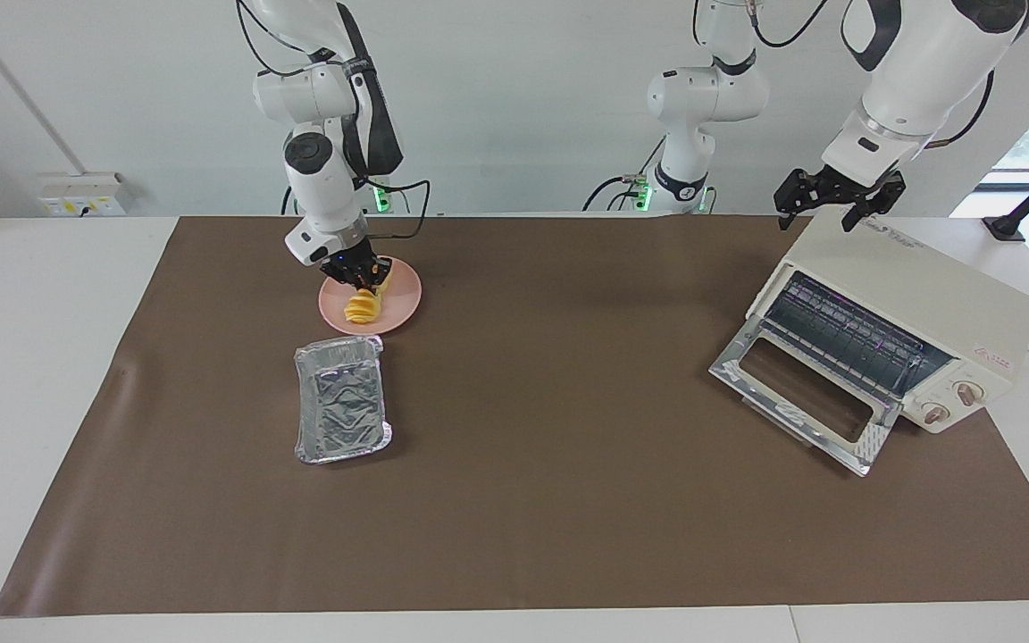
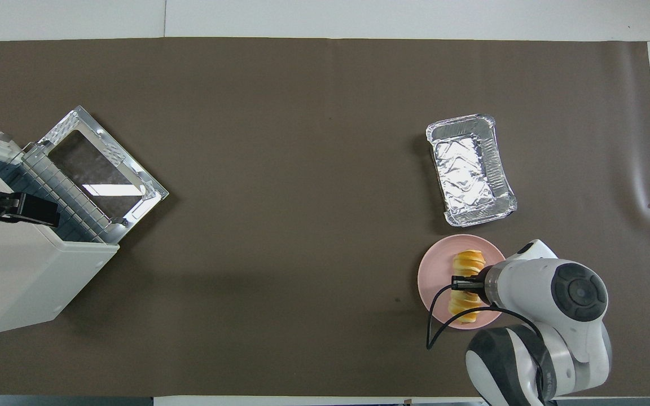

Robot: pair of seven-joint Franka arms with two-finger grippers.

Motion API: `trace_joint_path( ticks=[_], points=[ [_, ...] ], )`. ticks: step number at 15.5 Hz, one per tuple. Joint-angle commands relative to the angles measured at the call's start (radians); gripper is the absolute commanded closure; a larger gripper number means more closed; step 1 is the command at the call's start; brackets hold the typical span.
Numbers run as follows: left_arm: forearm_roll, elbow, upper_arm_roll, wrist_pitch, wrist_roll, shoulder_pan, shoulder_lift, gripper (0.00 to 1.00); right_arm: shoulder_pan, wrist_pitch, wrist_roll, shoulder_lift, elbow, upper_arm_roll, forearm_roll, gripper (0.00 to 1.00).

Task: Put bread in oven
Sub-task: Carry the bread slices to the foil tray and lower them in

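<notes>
One bread (image 1: 360, 306) on pink plate (image 1: 398, 302)

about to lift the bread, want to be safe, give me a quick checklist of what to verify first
1. Right pincer closed around the bread: ok, its fingertips pinch the loaf's middle.
2. Bread off the plate: not ok, it still looks to rest on it.
3. Oven door open: ok, dropped down, rack showing.
4. Table between plate and oven: ok, only bare mat; the foil tray lies farther from the robots than the plate, off the direct line.
5. Left pincer away from the oven mouth: not ok, open and waiting over the oven's top front edge.
6. Grip firm enough to lift: cannot tell.
</notes>
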Motion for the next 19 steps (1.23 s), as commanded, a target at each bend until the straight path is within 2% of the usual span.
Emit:
trace_joint_path(
  ticks=[1, 4, 6, 8, 11, 16, 19],
  points=[
    [0.007, -0.004, -0.003, -0.001, -0.008, 0.005, -0.011, 0.00, -0.013, -0.198, 0.005, -0.088, 0.082, -0.004, 0.013, 1.00],
    [0.007, -0.004, -0.003, -0.001, -0.008, 0.007, -0.011, 0.00, -0.079, -0.387, -0.112, -0.082, 0.283, -0.016, 0.013, 1.00],
    [0.007, -0.004, -0.003, -0.001, -0.008, 0.005, -0.011, 0.00, -0.137, -0.472, -0.189, -0.003, 0.442, -0.016, 0.013, 1.00],
    [0.007, -0.004, -0.003, -0.001, -0.008, 0.005, -0.011, 0.00, -0.160, -0.492, -0.269, 0.076, 0.561, -0.017, -0.001, 1.00],
    [0.007, -0.004, -0.003, -0.001, -0.008, 0.007, -0.011, 0.00, -0.176, -0.486, -0.332, 0.226, 0.707, -0.017, -0.006, 1.00],
    [0.007, -0.004, -0.003, -0.001, -0.008, 0.005, -0.011, 0.00, -0.147, -0.362, -0.334, 0.430, 0.860, -0.007, -0.068, 1.00],
    [0.007, -0.004, -0.003, -0.001, -0.008, 0.005, -0.011, 0.00, -0.116, -0.262, -0.335, 0.492, 0.861, -0.007, -0.130, 1.00]
  ],
)
